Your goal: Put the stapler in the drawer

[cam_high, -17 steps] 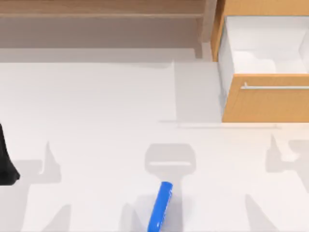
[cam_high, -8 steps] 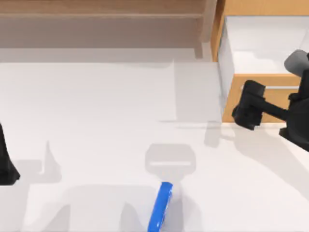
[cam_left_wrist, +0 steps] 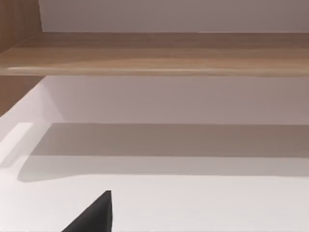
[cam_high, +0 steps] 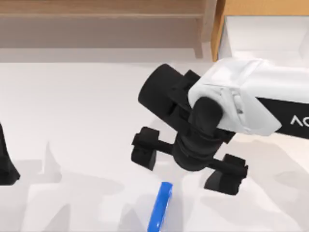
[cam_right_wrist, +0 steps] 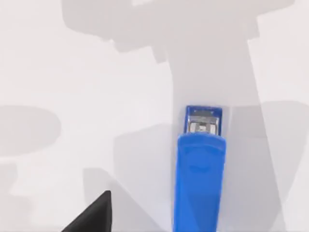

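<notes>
The stapler [cam_high: 160, 207] lies flat on the white table [cam_high: 87, 121] near its front edge, a little left of centre, its long axis running almost front to back. The right gripper [cam_high: 188, 164] hangs above the table just behind the stapler's far end, not touching it, its two fingers [cam_high: 145, 147] spread wide apart. In the right wrist view the stapler [cam_right_wrist: 199, 171] sits directly below the camera. The right arm [cam_high: 251, 104] reaches in from the right side, bent downward. The left gripper [cam_high: 7, 162] sits parked at the table's left edge; whether its fingers are apart I cannot tell. The drawer [cam_high: 219, 34] stands open at the back right, beside a long wooden shelf [cam_high: 101, 14].
</notes>
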`<move>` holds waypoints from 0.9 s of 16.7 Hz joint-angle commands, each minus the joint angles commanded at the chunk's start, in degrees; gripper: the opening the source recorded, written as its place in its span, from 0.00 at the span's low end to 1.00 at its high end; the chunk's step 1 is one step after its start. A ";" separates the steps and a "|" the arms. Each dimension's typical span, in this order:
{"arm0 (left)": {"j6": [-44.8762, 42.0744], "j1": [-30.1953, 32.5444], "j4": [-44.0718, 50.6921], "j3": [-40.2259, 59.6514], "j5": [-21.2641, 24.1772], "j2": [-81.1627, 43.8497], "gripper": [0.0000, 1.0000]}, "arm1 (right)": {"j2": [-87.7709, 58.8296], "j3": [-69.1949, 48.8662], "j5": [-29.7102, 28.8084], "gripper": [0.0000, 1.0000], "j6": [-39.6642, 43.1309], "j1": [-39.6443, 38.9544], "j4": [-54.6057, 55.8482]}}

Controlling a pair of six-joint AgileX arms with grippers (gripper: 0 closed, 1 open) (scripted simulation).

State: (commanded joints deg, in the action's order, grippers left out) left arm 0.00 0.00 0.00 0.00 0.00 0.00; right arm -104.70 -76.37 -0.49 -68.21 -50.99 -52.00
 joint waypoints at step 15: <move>0.00 0.00 0.00 0.00 0.00 0.00 1.00 | -13.65 -5.83 -0.26 1.00 -7.35 -6.56 -1.54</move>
State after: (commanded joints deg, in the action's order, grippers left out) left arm 0.00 0.00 0.00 0.00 0.00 0.00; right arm -118.35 -82.20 -0.75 -75.56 -57.55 -53.54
